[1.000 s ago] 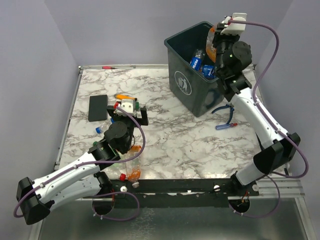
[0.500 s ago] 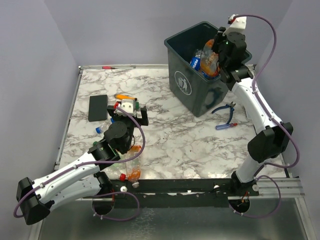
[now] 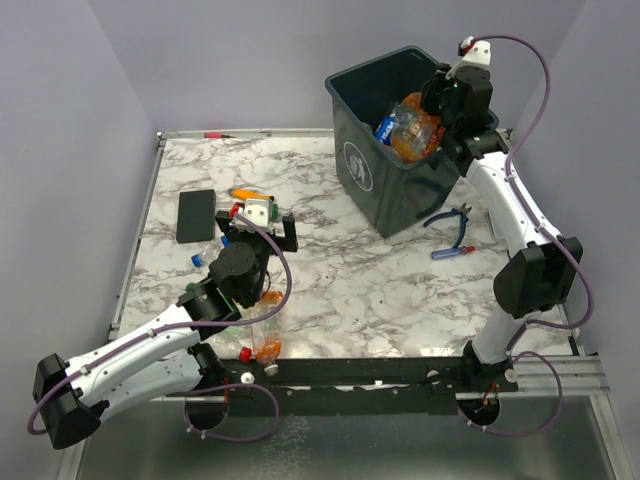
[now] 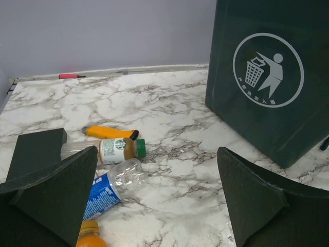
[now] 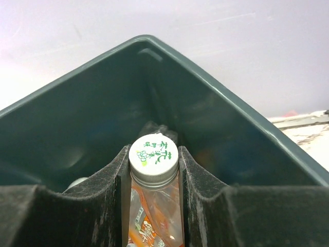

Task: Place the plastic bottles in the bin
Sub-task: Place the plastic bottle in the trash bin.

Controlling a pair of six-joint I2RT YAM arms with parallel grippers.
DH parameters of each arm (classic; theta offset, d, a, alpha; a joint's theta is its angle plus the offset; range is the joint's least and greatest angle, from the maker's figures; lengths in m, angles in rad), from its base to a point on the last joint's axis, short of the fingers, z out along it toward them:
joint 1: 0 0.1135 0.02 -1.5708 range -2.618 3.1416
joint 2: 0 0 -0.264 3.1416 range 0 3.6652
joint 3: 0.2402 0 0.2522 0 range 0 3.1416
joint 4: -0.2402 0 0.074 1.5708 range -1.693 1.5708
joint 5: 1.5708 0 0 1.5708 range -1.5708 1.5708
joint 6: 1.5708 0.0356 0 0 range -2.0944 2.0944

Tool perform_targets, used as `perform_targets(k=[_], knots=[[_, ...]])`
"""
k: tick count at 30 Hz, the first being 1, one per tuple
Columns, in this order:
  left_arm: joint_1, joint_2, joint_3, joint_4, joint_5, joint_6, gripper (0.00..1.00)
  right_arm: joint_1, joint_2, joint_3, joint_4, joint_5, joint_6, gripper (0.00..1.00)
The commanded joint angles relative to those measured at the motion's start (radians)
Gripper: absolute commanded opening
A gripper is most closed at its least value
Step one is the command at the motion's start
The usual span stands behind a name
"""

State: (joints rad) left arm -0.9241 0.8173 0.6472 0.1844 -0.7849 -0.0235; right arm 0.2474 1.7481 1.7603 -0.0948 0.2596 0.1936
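My robot lab cell, marble-patterned table [image 3: 340, 290], bare lilac walls [image 3: 70, 110] around it, black mounting rail [image 3: 350, 375] at its near edge

The marble tabletop [image 3: 330, 270] is lit evenly and brightly from above; only soft shadows are thrown beside the bin [image 3: 405, 195]. In the left wrist view the black fingers [image 4: 56, 190] of the left gripper [image 4: 157, 152] are rendered slightly soft, while the bin's logo [image 4: 268, 69] is kept sharp. In the right wrist view the bin's interior is left dark against a washed-out wall [image 5: 231, 41], and the white bottle cap [image 5: 153, 153] is shown crisply.
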Motion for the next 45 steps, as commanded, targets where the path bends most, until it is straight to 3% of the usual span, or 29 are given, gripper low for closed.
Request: perform_targets(k=[1, 3, 6, 12, 19, 24, 32, 34, 35, 36, 40, 41, 45], knots=[[0.002, 0.002, -0.004, -0.003, 0.024, -0.010, 0.99, -0.006, 0.020, -0.011, -0.098, -0.249, 0.155, 0.01], [0.001, 0.002, -0.004, -0.003, 0.026, -0.010, 0.99, -0.028, 0.014, -0.008, -0.076, -0.362, 0.208, 0.01], [0.001, 0.003, -0.004, -0.004, 0.026, -0.011, 0.99, -0.030, -0.017, -0.021, -0.020, -0.391, 0.233, 0.01], [0.001, 0.005, -0.005, -0.005, 0.025, -0.012, 0.99, -0.030, -0.096, -0.052, 0.082, -0.221, 0.165, 0.00], [0.000, 0.016, -0.003, -0.006, 0.030, -0.014, 0.99, -0.030, -0.080, -0.080, 0.421, -0.148, 0.085, 0.01], [0.000, 0.018, -0.005, -0.005, 0.015, -0.003, 0.99, -0.028, 0.067, 0.069, 0.346, -0.231, 0.083, 0.01], [0.000, 0.039, -0.005, -0.005, 0.018, 0.000, 0.99, -0.025, 0.138, 0.009, 0.357, -0.424, 0.016, 0.01], [0.000, 0.044, -0.004, -0.005, 0.020, 0.000, 0.99, -0.025, 0.165, 0.055, 0.268, -0.493, -0.003, 0.11], [0.000, 0.048, -0.004, -0.004, 0.020, 0.000, 0.99, -0.026, 0.177, 0.083, 0.216, -0.516, -0.004, 0.22], [-0.001, 0.050, -0.003, -0.004, 0.020, 0.000, 0.99, -0.025, 0.181, 0.099, 0.180, -0.522, 0.005, 0.40], [0.001, 0.058, -0.002, -0.004, 0.022, 0.001, 0.99, -0.025, 0.114, 0.039, 0.204, -0.484, 0.062, 0.94], [0.001, 0.059, -0.003, -0.005, 0.024, 0.000, 0.99, -0.025, 0.099, 0.040, 0.201, -0.480, 0.072, 0.99], [-0.001, 0.060, -0.001, -0.005, 0.027, -0.001, 0.99, -0.019, 0.039, 0.061, 0.149, -0.473, 0.102, 1.00]])
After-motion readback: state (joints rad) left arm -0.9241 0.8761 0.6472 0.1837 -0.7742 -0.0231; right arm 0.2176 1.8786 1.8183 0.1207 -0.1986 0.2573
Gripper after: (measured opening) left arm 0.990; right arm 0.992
